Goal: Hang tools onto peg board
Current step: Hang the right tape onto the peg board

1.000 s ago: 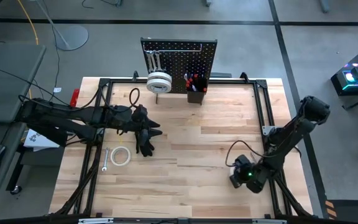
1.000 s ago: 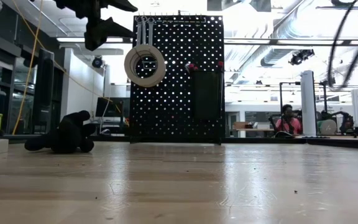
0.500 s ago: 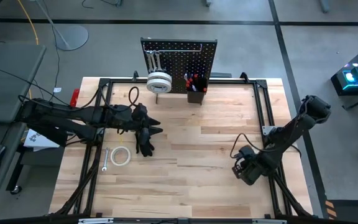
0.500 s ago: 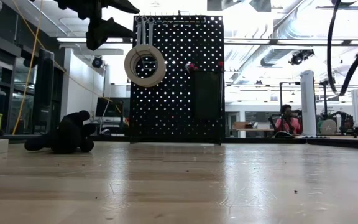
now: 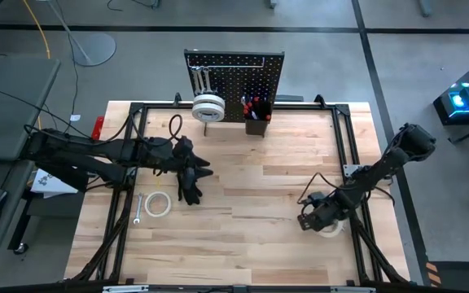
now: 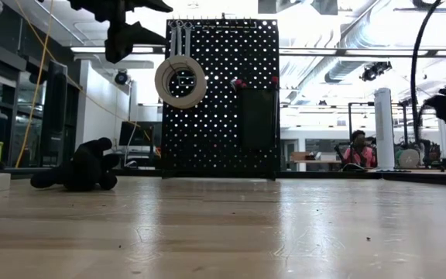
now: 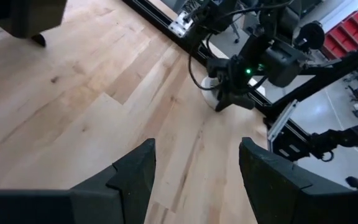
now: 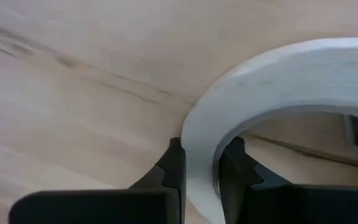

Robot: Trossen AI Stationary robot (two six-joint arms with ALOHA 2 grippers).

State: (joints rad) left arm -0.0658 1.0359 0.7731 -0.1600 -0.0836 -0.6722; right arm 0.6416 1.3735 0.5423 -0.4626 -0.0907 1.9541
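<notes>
Left pincer (image 5: 192, 181) half open above the table's left half; right pincer (image 5: 312, 221) low, nearly closed.

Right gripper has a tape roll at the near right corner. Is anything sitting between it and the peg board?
Nothing visible does. The right gripper is shut on the tape roll, and the bare table runs to the peg board. The left gripper, open, hovers well off to the left.

A grey floor (image 5: 218, 24) surrounds the wooden table (image 5: 251, 163); ceiling lights (image 6: 324, 51) and a seated person (image 6: 355, 149) show beyond.
</notes>
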